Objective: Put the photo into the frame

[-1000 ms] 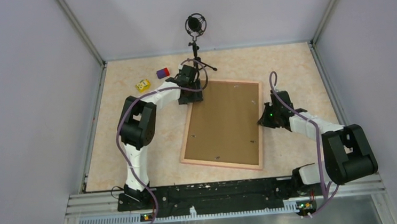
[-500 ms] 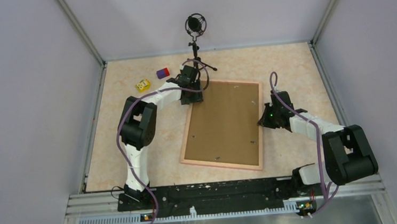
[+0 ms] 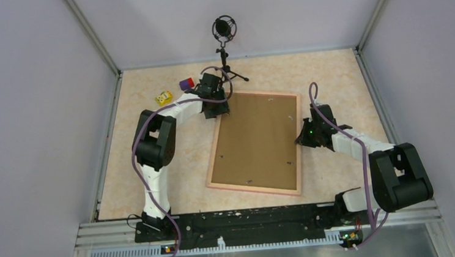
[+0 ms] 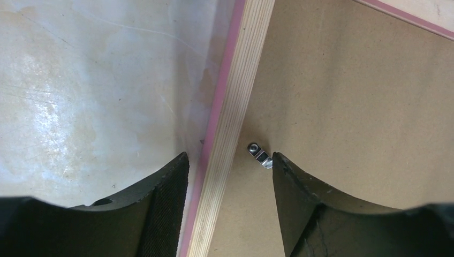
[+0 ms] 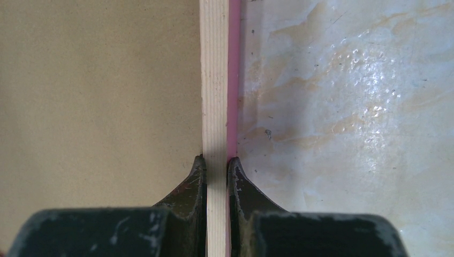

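Note:
The frame (image 3: 215, 149) lies face down on the table, its pink border around a brown backing board (image 3: 257, 141). The photo is hidden. My left gripper (image 3: 218, 109) is open astride the frame's left rail (image 4: 230, 123) near its far corner; a small metal clip (image 4: 259, 155) lies beside the right finger. My right gripper (image 3: 304, 136) is shut on the frame's right rail (image 5: 215, 80), one finger on the board side, one on the pink outer side.
A microphone on a tripod (image 3: 224, 30) stands at the back middle. A yellow toy (image 3: 163, 98) and a purple and red block (image 3: 186, 83) lie at the back left, near my left arm. Grey walls enclose the table.
My left gripper has moved slightly to the left at the frame's left rail. The right arm and the frame have not moved.

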Available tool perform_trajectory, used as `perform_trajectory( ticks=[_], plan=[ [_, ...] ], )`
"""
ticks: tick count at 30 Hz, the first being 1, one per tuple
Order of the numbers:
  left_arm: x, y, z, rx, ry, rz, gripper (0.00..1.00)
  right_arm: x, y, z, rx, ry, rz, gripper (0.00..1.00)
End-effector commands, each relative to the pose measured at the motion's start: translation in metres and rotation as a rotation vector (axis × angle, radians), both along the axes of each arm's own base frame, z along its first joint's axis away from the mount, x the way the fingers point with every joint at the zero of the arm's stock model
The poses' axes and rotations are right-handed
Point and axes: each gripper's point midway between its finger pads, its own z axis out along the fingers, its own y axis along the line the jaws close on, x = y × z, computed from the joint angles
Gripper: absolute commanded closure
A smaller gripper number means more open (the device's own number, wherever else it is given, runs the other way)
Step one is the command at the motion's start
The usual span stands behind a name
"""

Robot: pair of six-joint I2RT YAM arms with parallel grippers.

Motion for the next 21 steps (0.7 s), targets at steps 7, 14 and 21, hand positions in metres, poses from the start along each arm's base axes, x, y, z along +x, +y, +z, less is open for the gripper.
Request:
perform_trajectory(
  ticks=[7,14,21],
  plan=[
    [-0.005,-0.001,-0.014,0.042,0.027,-0.029,0.32,-0.045,0.001,-0.036,-0.011,0.188,0.054,1.0],
    [-0.009,0.008,-0.025,0.15,0.054,-0.027,0.38,-0.045,0.001,-0.035,-0.009,0.184,0.057,1.0],
    [-0.014,0.012,-0.025,0.205,0.059,-0.071,0.5,-0.045,0.001,-0.035,-0.008,0.183,0.058,1.0]
  ],
)
